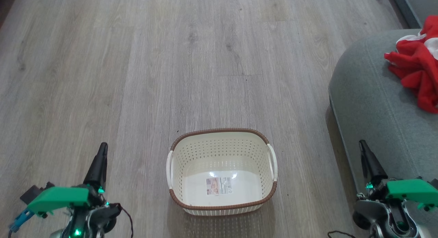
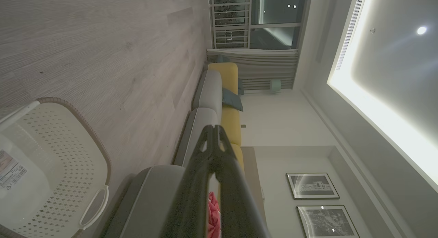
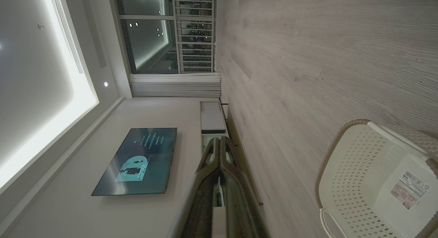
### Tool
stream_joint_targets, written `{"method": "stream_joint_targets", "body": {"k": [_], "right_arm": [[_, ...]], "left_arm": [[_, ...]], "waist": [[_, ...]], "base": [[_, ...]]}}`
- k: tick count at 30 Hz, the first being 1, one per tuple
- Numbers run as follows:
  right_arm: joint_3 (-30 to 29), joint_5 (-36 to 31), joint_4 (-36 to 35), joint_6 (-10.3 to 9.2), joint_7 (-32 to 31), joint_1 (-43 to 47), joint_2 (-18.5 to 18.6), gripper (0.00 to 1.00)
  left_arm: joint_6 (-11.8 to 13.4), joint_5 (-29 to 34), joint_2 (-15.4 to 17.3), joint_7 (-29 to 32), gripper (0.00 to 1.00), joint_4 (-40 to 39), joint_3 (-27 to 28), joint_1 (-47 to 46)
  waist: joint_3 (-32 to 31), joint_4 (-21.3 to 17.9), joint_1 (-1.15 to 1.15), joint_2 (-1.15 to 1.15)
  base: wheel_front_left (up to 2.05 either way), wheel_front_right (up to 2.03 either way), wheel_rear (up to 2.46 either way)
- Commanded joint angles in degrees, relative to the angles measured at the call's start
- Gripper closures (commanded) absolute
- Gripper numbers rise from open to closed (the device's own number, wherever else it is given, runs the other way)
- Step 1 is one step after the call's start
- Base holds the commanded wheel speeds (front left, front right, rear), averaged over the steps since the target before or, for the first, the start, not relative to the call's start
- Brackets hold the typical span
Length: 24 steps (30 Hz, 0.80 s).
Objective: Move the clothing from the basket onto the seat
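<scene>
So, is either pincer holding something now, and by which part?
Nothing is held. The left pincer and the right pincer are both shut and empty; the bright red thin fabric garment lies on the grey-green upholstered seat.

From the head we look steeply down on the floor from well above, with the basket low in the middle and the seat cut by the right edge. Our left wrist camera lies rolled on its side, floor at the picture's left and ceiling at its right. It sights low along the left pincer across the room to a railed window. Our right wrist camera is rolled the other way, sighting along the right pincer to a like window. All three views share the basket, near in both wrist views. Head and left wrist views share the seat.
</scene>
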<state>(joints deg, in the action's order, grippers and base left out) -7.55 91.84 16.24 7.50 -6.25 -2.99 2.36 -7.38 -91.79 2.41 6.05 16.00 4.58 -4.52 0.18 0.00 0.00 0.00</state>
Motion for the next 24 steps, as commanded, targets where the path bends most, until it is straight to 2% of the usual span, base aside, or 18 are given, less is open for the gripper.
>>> {"method": "stream_joint_targets", "body": {"k": [1, 24], "right_arm": [[1.04, 0.33, -2.22, -0.01, -0.24, -3.19, 0.52, 1.00], [1.04, 0.33, -2.22, -0.01, -0.24, -3.19, 0.52, 1.00]], "left_arm": [[-0.11, -0.38, 0.47, 0.44, 1.00, -1.95, 1.94, -1.67], [-0.11, -0.39, 0.47, 0.44, 1.00, -1.96, 1.94, -1.67]], "waist": [[0.00, 0.00, 0.00, 0.00], [0.00, 0.00, 0.00, 0.00]], "base": [[0.00, 0.00, 0.00], [0.00, 0.00, 0.00]]}}
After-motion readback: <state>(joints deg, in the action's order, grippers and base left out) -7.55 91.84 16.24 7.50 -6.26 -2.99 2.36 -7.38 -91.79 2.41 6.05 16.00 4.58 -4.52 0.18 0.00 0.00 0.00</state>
